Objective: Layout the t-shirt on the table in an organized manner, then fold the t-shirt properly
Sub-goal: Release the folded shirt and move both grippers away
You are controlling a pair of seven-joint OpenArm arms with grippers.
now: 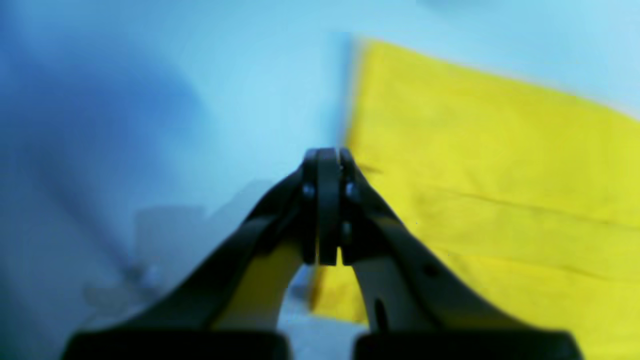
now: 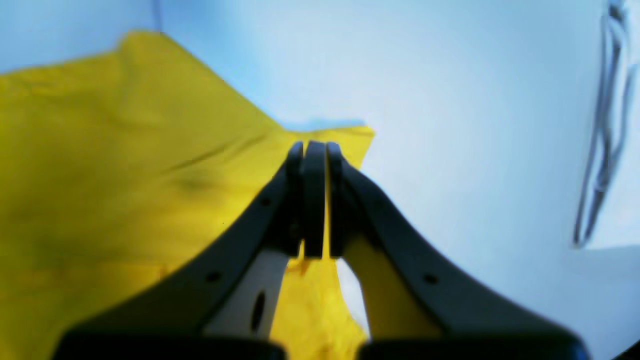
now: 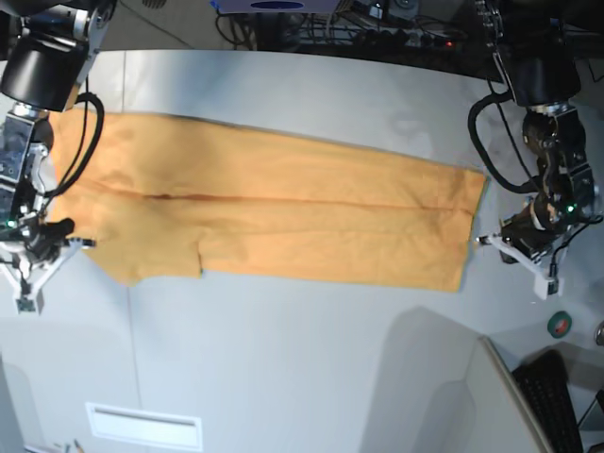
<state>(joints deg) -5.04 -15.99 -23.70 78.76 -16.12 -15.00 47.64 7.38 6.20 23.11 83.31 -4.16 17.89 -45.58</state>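
Base view, left to right: your right gripper (image 3: pixel 83 243) sits at the left end of the t-shirt (image 3: pixel 283 222), tips at the cloth edge near the sleeve. Jaws pressed together. Its wrist view shows yellow fabric under and just beyond the closed tips, so it reads as empty, hovering over the flat cloth near the sleeve, though blur makes that hard to confirm.

The t-shirt lies flat on the table (image 3: pixel 283 377) as a long orange-yellow band, stretched across most of the width, running slightly downhill to the right. You can see one long horizontal crease along the middle, darker toward the left half. A short sleeve flap hangs off the lower-left edge with a small notch beside it. Right end is a fairly straight, near-vertical edge. Surface is mostly smooth with shallow wrinkles.

Your left gripper (image 3: pixel 483 240) is at the right end, tips just at the shirt's right edge. Its wrist view shows the jaws fully closed, tips against the cloth's edge line, table to one side and folded yellow layers to the other. You can't tell from the frames whether fabric is actually caught between them.

A black keyboard (image 3: pixel 557 401) sits at the lower right, off the tabletop.
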